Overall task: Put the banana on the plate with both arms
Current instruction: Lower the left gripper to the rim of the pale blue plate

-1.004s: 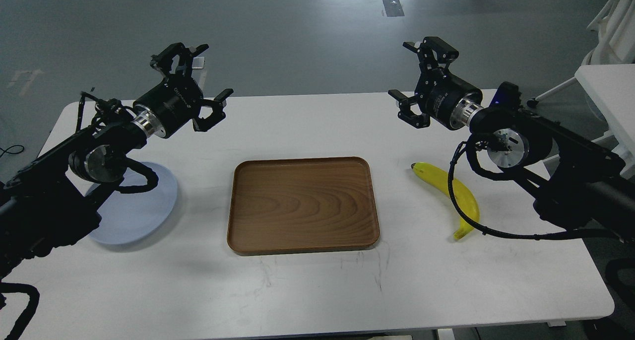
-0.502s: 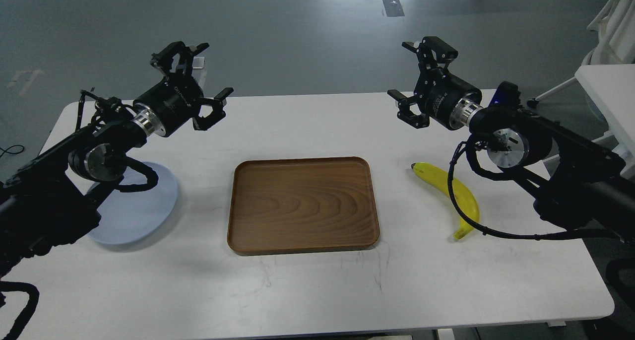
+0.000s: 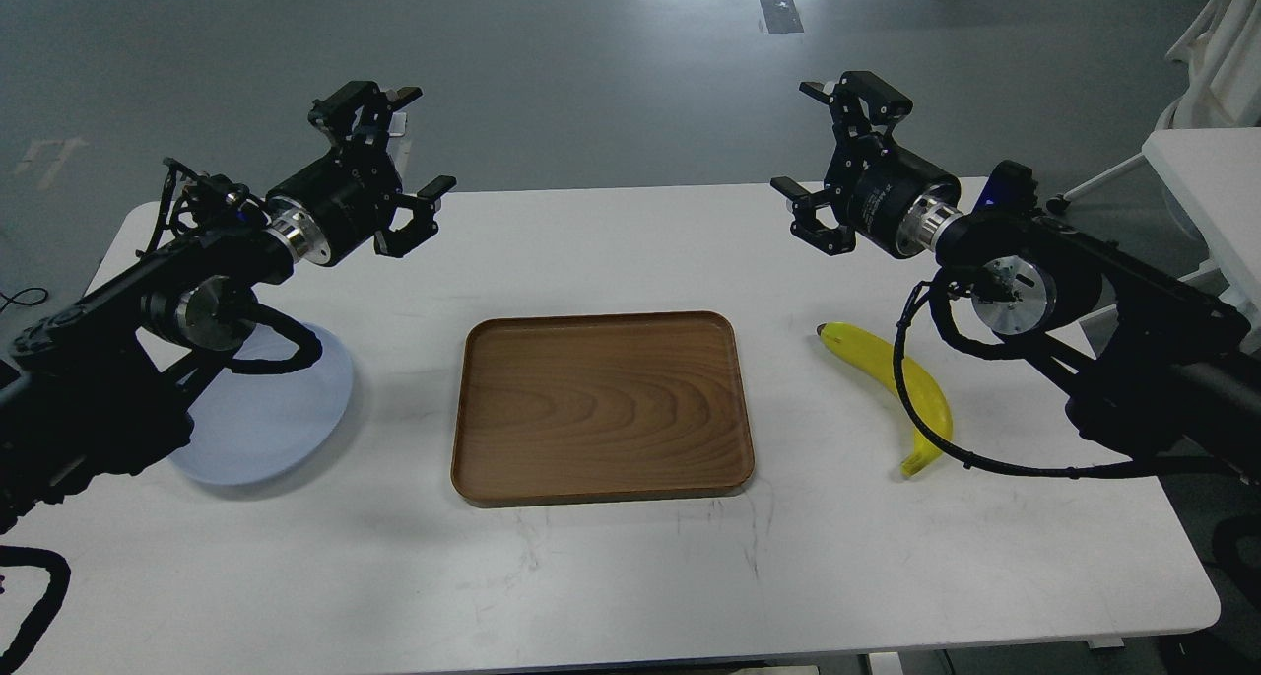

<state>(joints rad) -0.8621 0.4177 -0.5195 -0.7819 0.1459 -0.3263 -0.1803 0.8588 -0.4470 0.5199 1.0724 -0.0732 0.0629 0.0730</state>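
The yellow banana (image 3: pixel 906 384) lies on the white table (image 3: pixel 630 576) at the right, dark tip toward the tray, with a black cable of my right arm across it. The pale blue plate (image 3: pixel 271 419) lies at the left, partly hidden under my left arm. My left gripper (image 3: pixel 409 143) is open and empty, held above the table's far left, beyond the plate. My right gripper (image 3: pixel 813 138) is open and empty, held above the far right of the table, beyond the banana.
A rectangular brown wooden tray (image 3: pixel 601 404) lies in the middle of the table between plate and banana. A white table and chair (image 3: pixel 1212 94) stand off to the far right. Grey floor lies beyond the table's far edge.
My left arm has shifted slightly right and back, with the gripper a little farther from me. The right arm, banana, plate and tray have hardly moved.
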